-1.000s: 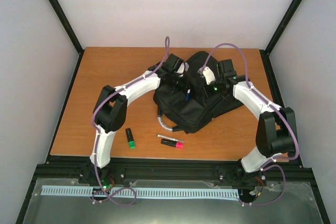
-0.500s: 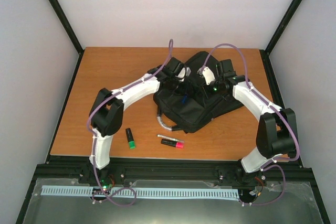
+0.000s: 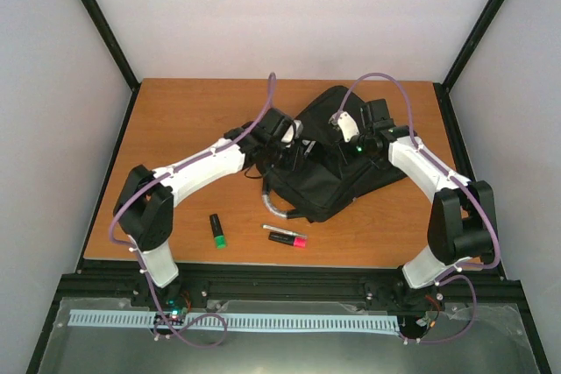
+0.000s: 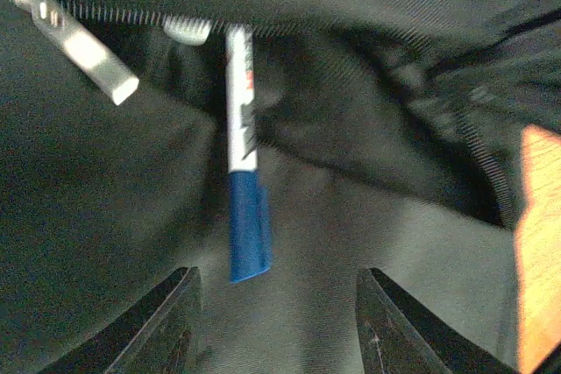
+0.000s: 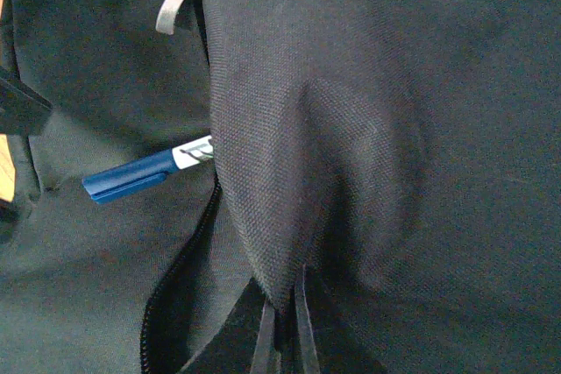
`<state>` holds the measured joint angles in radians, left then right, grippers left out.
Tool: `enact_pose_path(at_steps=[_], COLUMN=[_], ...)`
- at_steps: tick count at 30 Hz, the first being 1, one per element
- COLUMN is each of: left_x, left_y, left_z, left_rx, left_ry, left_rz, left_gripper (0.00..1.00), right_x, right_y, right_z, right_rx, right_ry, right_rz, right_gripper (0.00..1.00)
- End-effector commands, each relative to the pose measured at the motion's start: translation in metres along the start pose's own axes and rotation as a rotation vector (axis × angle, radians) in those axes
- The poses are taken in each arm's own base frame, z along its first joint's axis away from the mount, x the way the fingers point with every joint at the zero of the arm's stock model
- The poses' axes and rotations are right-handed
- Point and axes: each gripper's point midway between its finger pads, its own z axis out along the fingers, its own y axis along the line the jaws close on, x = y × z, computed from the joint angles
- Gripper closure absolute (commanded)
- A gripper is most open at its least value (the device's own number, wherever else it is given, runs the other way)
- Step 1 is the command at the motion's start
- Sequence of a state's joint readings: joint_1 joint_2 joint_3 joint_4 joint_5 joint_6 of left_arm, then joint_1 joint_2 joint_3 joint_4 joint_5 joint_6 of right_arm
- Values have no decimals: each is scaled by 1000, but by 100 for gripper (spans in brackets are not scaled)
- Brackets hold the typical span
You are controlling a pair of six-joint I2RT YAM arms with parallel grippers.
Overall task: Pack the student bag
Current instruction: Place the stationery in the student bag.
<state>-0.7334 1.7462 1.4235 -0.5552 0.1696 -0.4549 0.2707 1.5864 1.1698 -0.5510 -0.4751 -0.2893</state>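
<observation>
Table point(image 3: 175, 129): wooden surface, carries everything listed.

Student bag point(image 3: 329, 186): black fabric, lies flat right of centre, towards the far edge; its zip opening is lifted into a gap at the end under the two grippers.

Right gripper point(image 5: 285, 321): clenched on a raised fold of the student bag beside the zip, apparently holding the opening up; it looks committed there.

Left gripper point(image 4: 276, 313): released, jaws apart with nothing between them, over the bag fabric just short of the blue marker; this is the nearer and free tool.

Grey loop handle point(image 3: 273, 203): curls off the bag's near-left corner onto the table.

Blue marker point(image 4: 241, 172): half inside the zip opening, white barrel passing under the zip edge, blue cap outside and pointing back at the left gripper; its long axis runs straight away from the jaws into the bag, so a push along that line would likely seat it; the raised flap and zip teeth could catch it.

Pink-capped marker point(image 3: 289, 239), green-capped marker point(image 3: 216, 230), white pen point(image 3: 282, 229): on the table near its near edge, apart from the bag, not yet packed; the handle lies between them and the opening.

Zip pull point(image 4: 88, 54): grey tab, hangs at the opening's edge, beside the marker barrel.
</observation>
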Motion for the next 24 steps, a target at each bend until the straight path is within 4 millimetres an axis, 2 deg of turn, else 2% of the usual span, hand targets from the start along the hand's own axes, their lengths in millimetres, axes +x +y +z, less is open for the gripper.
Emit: enact_pose_path(at_steps=[1, 7, 12, 14, 16, 18, 24], left_x=[12, 22, 14, 12, 5, -4, -40], left_y=[19, 21, 26, 27, 24, 23, 17], left_z=[15, 31, 46, 56, 62, 65, 66], left_rx=[-80, -72, -104, -108, -105, -110, -119], left_ry=[26, 52, 47, 60, 55, 30, -88], left_rz=[60, 53, 35, 33, 32, 30, 51], left_gripper=[52, 58, 70, 80, 90, 97, 99], right_x=[-14, -13, -12, -12, -12, -12, -9], right_y=[15, 14, 14, 14, 14, 13, 13], right_z=[-5, -4, -3, -3, -3, -3, 0], right_rx=[-56, -57, -58, -55, -55, -52, -57], right_ry=[-49, -46, -41, -43, -42, -42, -32], right_rz=[-43, -41, -39, -39, -41, -41, -37], right_gripper=[97, 97, 97, 97, 97, 97, 97])
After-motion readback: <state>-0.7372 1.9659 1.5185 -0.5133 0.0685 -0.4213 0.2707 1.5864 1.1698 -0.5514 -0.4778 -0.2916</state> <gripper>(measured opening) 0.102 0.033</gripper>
